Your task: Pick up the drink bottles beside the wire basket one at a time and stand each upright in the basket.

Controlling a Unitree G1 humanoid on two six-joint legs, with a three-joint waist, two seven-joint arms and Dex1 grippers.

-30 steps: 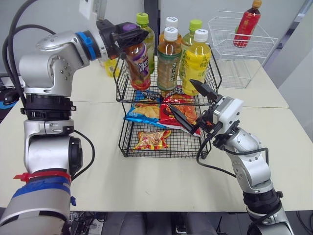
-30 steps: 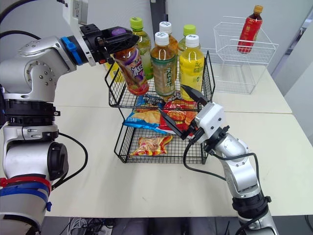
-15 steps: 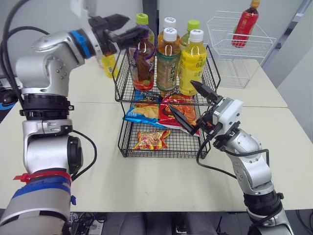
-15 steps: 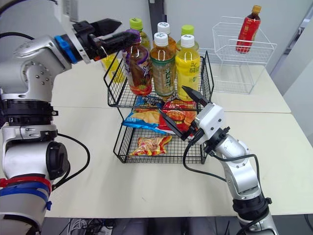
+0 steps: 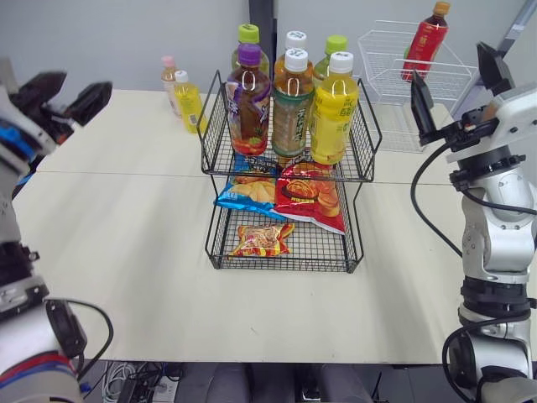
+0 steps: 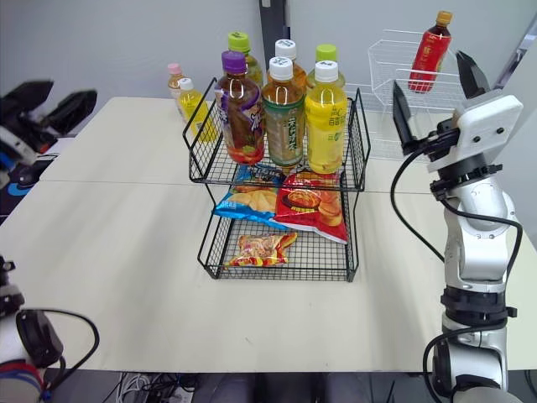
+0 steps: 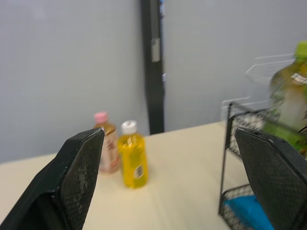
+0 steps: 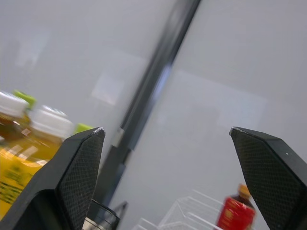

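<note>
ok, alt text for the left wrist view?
Left jaws open, framing two small upright bottles on the table: a pink-capped bottle and a yellow white-capped bottle. A corner of the wire basket holds a green-capped bottle.

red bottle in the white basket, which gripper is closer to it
Right. The right gripper is raised just beside the white basket holding the red bottle; the left gripper is far across the table, left of the black rack.

Black wire basket (image 5: 367,138): thin metal wire, dark coating, low sheen.
Drink bottles (image 5: 333,109): clear plastic, glossy; printed film labels, smooth caps.
Snack bags (image 5: 308,195): shiny crinkled film.
Table (image 5: 126,243): cream top, smooth, matt.
White wire basket (image 5: 394,75): coated metal wire.
Left gripper (image 7: 168,130) pads (image 7: 81,172): black, matt, fine cross-hatch grain (plastic or rubber, cannot tell).
</note>
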